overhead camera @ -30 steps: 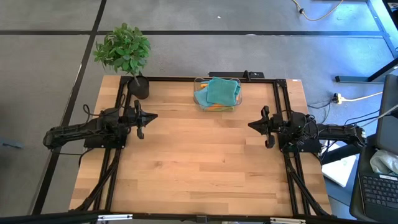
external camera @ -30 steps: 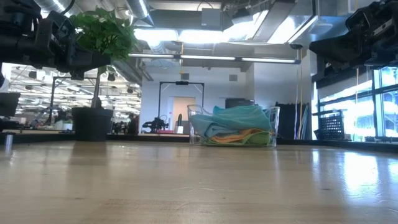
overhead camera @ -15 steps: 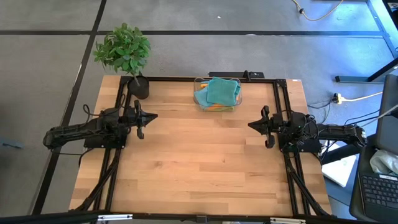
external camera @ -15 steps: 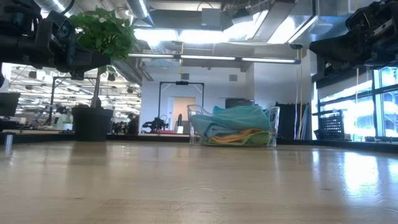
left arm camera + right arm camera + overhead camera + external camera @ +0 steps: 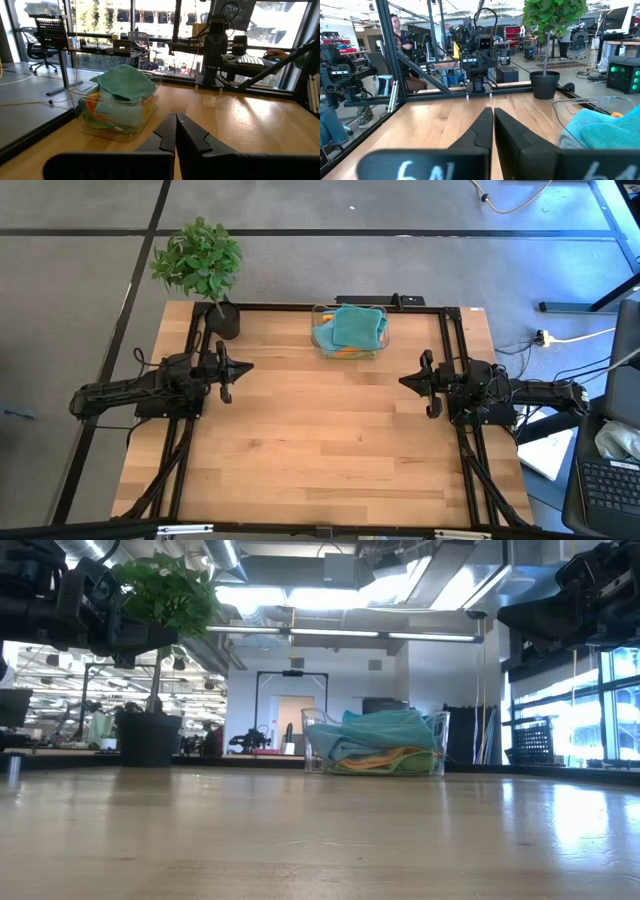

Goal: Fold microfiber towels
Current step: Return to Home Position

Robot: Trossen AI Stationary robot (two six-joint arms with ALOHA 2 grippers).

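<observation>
High view first: I've got the left end effector [image 5: 245, 366] over the left side of the tabletop [image 5: 320, 440], pointing inward. The right end effector [image 5: 403, 381] mirrors it over the right side, and the two are well apart.

Low view puts both arms up at the top corners, lifted off the wood.

Left wrist view: my left fingers [image 5: 167, 132] are pressed together along their inner edges. Right wrist view tells the same story, with the right fingers [image 5: 481, 127] closed flat against each other.

Now the towels [image 5: 358, 326]. They're all stacked in the clear bin [image 5: 313, 315], which sits at the middle of the tabletop's far edge, between the two arms and farther back than both.

A teal towel [image 5: 385, 725] is on top, mounded above the rim. In the low view I can see an orange towel [image 5: 400, 754] and a lime green one [image 5: 395, 769] layered beneath it through the bin wall.

From the left wrist view the pile leans out a little over the near rim of the bin. The right wrist view catches part of the teal towel and a bit of orange inside the bin's corner.

A potted plant [image 5: 197, 258] stands at the far left corner, well apart from the bin.
</observation>
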